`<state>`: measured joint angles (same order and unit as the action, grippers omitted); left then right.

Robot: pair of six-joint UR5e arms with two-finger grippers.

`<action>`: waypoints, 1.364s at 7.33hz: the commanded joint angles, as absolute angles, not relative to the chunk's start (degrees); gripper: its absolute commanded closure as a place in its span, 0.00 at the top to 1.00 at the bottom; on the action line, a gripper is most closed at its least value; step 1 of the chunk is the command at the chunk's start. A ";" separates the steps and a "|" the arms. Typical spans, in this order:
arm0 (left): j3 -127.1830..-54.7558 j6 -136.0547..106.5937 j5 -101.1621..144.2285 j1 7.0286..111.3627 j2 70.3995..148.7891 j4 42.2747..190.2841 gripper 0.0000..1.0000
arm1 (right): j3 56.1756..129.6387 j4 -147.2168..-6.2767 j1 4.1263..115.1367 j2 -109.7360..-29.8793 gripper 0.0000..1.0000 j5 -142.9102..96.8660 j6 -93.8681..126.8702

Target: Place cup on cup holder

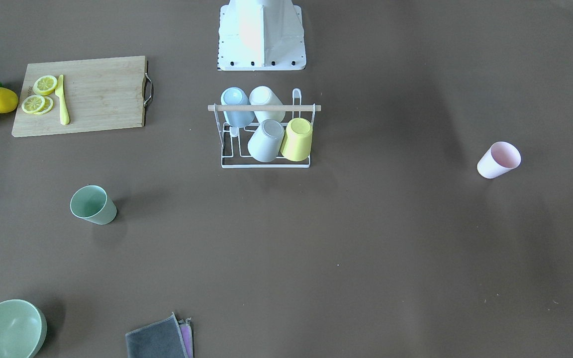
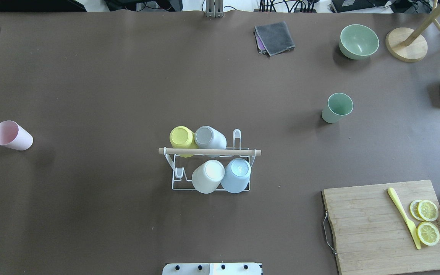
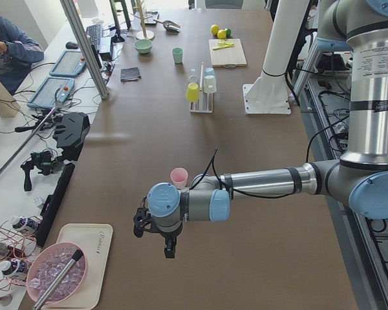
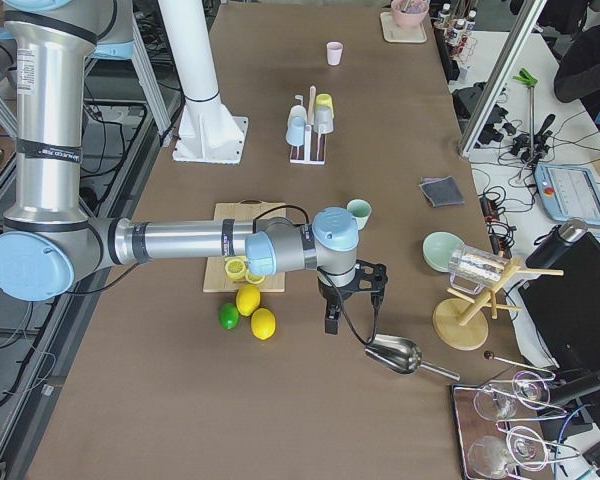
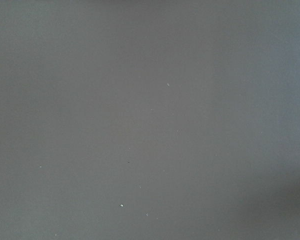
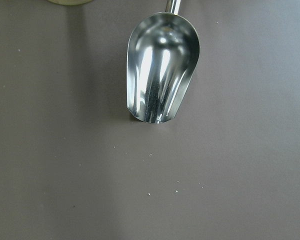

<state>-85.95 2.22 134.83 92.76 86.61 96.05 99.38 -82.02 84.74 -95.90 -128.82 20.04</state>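
Cups off the rack: two. Far left in the overhead view we note the pink cup (image 2: 12,135), apparently upright and mouth up, well apart from everything else. The left gripper (image 3: 154,240) hangs near it in the left side view. We cannot tell from there whether its fingers are apart or together, and its wrist camera gives only bare table (image 5: 150,120). Centre: the cup holder (image 2: 209,168), white wire under a wooden rod (image 2: 209,151), carries four upturned cups: yellow cup (image 2: 181,136) and grey cup (image 2: 209,137) in the far row, white cup (image 2: 207,176) and blue cup (image 2: 236,175) in the near row. Two prongs are bare, the near-left prong (image 2: 178,173) and the far-right prong (image 2: 236,136). Right: the green cup (image 2: 337,108), also upright. The right gripper (image 4: 352,312) hovers over a metal scoop (image 6: 162,72), and its fingers are apart. We judge nothing is in hand, so the pick comes first. We would take the pink cup by its wall with the left arm and close gently, since a light cup may tip. Then we would invert it and lower it straight over the near-left prong, clear of the rod and the white cup beside it.
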 commanded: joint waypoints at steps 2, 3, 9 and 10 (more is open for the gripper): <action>-85.78 2.46 134.74 92.72 86.13 96.24 0.98 | 99.32 -82.00 84.73 -95.89 1.00 -128.85 20.04; -85.87 2.55 134.48 92.64 86.13 96.15 0.98 | 99.40 -82.00 84.73 -95.89 1.00 -128.85 20.04; -83.25 2.55 134.12 84.58 104.97 72.67 0.98 | 99.32 -81.91 84.64 -96.06 1.00 -128.67 19.69; -78.27 2.81 134.12 81.07 110.86 68.51 0.98 | 99.40 -81.91 84.64 -96.15 1.00 -128.76 19.51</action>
<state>-82.84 2.63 134.15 84.92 103.54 75.22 99.36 -81.91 84.68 -96.09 -128.71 19.72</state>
